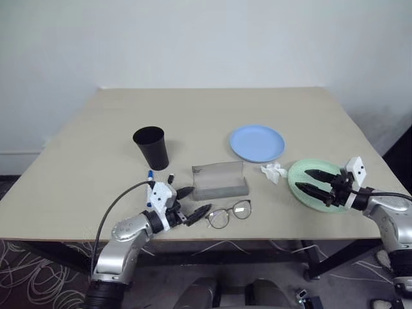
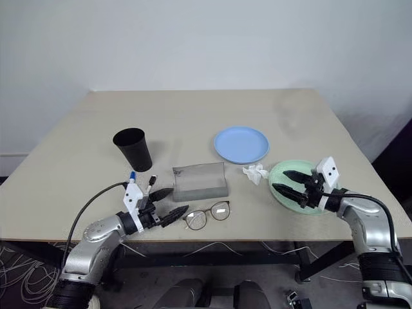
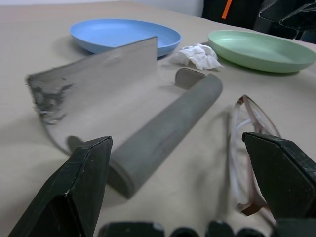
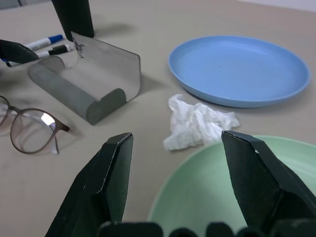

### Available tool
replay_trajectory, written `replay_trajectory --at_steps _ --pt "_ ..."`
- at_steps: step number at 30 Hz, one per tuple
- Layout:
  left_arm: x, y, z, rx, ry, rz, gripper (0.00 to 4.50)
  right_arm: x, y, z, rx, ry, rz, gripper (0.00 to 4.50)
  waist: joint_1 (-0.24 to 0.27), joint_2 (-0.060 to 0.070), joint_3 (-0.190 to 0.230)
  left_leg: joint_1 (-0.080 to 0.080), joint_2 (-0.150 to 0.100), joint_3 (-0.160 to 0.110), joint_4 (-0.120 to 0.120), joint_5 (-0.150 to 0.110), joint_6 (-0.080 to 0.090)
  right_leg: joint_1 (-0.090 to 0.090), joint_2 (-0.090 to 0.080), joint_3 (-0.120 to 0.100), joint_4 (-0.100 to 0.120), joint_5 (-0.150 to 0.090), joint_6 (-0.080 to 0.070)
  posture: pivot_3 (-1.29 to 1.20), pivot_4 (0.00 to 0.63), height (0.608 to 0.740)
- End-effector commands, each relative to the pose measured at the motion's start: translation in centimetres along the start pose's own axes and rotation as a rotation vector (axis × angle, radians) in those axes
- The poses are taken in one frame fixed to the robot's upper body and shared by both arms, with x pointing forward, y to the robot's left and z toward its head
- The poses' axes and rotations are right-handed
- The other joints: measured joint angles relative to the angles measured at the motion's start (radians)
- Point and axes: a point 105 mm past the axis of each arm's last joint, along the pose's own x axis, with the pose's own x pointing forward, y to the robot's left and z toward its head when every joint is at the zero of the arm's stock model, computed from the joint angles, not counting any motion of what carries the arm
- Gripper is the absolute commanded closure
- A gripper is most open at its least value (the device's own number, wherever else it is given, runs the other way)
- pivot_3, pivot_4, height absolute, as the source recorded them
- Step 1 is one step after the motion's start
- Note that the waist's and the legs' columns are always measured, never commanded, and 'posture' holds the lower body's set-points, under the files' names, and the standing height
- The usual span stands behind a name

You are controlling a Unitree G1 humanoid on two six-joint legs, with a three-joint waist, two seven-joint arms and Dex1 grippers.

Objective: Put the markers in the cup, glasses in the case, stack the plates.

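Going left to right, here's where I think this could bite. The cup [image 1: 151,147] stands upright toward the left side of the surface [image 1: 212,106], and the markers [image 4: 48,43] lie flat just in front of it, close to the left claw's wrist. Any sweep of that arm could roll them off the front edge or tip the cup.

The left claw [image 1: 192,202] is spread wide with nothing in it, low near the front edge, between the case [image 1: 219,179] and the glasses [image 1: 229,214]. The glasses lie right at the front edge, so a clumsy nudge could push them over. Thin wire frames also look easy to bend if pinched hard. The case sits open just behind them, lid up, and looks light enough to skid if bumped.

The tissue [image 1: 273,171] lies between the case and the green plate [image 1: 315,185], and could get dragged along. The blue plate [image 1: 257,142] sits further back, right of centre. The right claw [image 1: 310,183] is spread over the green plate near the front right corner, gripping nothing. A shallow slick rim might slip out.

The surface is plain beige. There's a white wall behind, and cables on the floor underneath.
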Motion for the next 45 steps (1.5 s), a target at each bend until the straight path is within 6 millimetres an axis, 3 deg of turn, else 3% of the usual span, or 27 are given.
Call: replay_trajectory --at_steps 1,14,25,33,41,45 --pt "0.3 -0.3 1.6 0.049 -0.05 0.004 0.01 -0.6 -1.2 2.1 -0.06 -0.021 -0.014 1.4 0.0 0.0 0.0 0.0 0.0 0.0 0.0 0.0 0.0 0.0 0.0 0.0 0.0 0.0 0.0 0.0 0.0 0.736" --pt "0.1 -0.4 1.5 0.047 -0.036 -0.031 0.01 -0.3 -1.7 2.9 -0.114 -0.013 -0.035 1.4 0.001 0.001 0.0 0.001 0.0 0.0 0.003 0.0 0.0 0.002 0.0 -0.001 0.001 0.0 0.0 0.0 0.0 0.736" --pt "0.2 2.1 2.6 0.085 -0.004 -0.066 0.01 0.7 0.2 2.5 -0.133 0.002 -0.101 1.4 0.001 0.002 -0.001 0.001 0.0 0.0 0.004 0.0 0.001 0.001 0.0 -0.001 0.002 0.0 0.0 0.0 0.0 0.736" --pt "2.1 1.9 3.0 0.096 -0.007 -0.14 0.01 1.7 2.0 2.8 -0.114 0.076 -0.2 1.4 0.0 0.001 -0.001 0.0 0.0 0.0 0.004 0.0 0.001 0.001 0.0 0.0 0.003 0.0 0.0 0.0 0.0 0.736" --pt "2.2 1.5 3.2 0.099 -0.017 -0.154 0.01 4.0 2.2 0.1 -0.048 0.197 -0.406 1.4 0.0 0.001 -0.001 0.0 0.0 0.0 0.004 0.0 0.001 -0.002 0.0 0.0 0.003 0.0 0.0 0.0 0.0 0.736" --pt "1.9 1.1 3.5 0.092 -0.031 -0.162 0.01 5.0 1.9 -0.8 -0.11 0.239 -0.501 1.4 0.0 0.001 -0.001 0.0 0.0 0.0 0.004 0.0 0.0 -0.003 0.001 0.0 0.003 0.001 0.001 0.0 0.0 0.736"
